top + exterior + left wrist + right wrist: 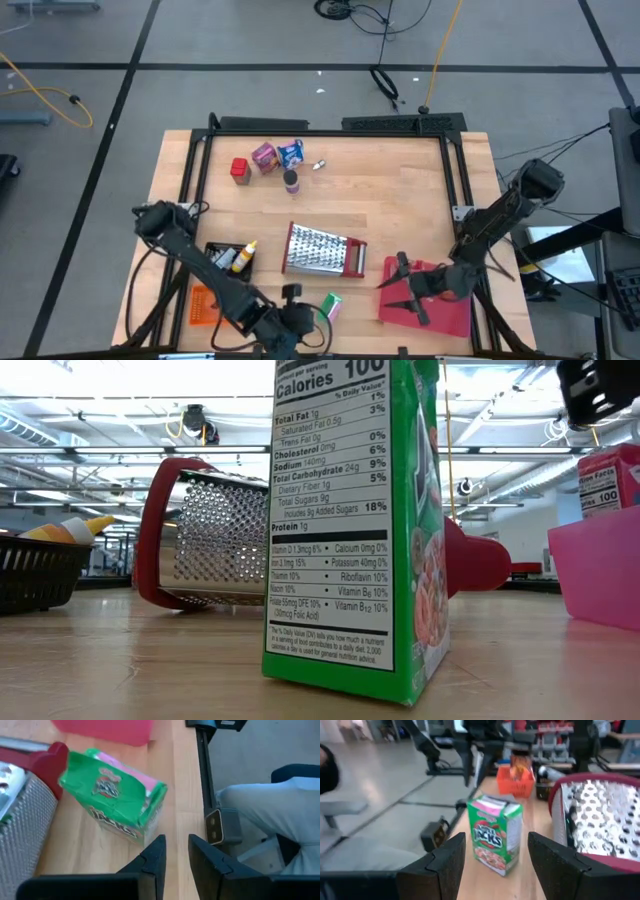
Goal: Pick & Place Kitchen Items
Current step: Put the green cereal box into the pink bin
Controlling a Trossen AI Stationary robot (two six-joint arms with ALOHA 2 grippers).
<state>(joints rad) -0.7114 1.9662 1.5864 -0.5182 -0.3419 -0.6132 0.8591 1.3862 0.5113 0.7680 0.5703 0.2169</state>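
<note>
The green cereal box point(496, 832) stood upright just ahead of the wide-spread right gripper point(495, 865), beside the half-cropped grater point(600, 820), while the narrow-gapped, empty left gripper point(175, 855) hovered close behind it.

I work in a robotics lab: my wooden worktop point(400, 200) stands on a grey taped floor point(200, 90) strewn with yellow cable point(45, 95), under bright industrial ceiling lights point(120, 380).
</note>
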